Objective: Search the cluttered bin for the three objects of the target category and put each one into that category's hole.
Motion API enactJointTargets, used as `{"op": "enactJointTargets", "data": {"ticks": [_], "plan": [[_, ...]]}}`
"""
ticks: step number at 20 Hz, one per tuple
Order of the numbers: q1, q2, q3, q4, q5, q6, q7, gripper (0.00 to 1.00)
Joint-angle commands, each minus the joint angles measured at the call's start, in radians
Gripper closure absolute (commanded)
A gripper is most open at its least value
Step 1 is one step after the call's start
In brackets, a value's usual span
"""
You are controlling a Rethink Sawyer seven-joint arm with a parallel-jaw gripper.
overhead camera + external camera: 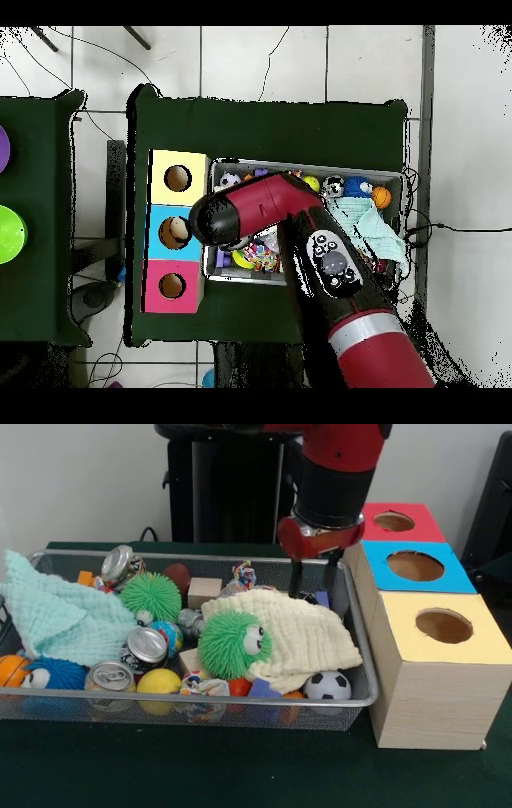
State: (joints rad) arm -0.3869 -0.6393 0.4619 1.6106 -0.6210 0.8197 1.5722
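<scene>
The wire mesh bin (360, 624) fills the table's left and middle, packed with toys, cans and cloths. My gripper (312, 584) hangs from the red arm over the bin's far right corner. Its two black fingers (294, 581) stand apart with nothing between them, tips just above the back edge of a cream cloth (304, 632). No yellow duck toy shows; it is hidden or out of view. In the overhead view the arm covers much of the bin (300, 164) and hides the gripper.
Three light-wood boxes stand right of the bin, with red (394, 522), blue (414, 566) and yellow (444, 626) holed tops. In the bin lie a green fuzzy toy (232, 644), a mint cloth (56, 616), cans (146, 646), a yellow ball (158, 682) and a small soccer ball (327, 685).
</scene>
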Motion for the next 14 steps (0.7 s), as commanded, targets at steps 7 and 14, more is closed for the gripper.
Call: {"op": "enactJointTargets", "data": {"ticks": [7, 14], "plan": [[0.064, 0.099, -0.071, -0.134, -0.149, -0.042, -0.007, 0.00], [0.081, 0.112, -0.088, -0.152, -0.187, -0.024, -0.032, 0.00]]}}
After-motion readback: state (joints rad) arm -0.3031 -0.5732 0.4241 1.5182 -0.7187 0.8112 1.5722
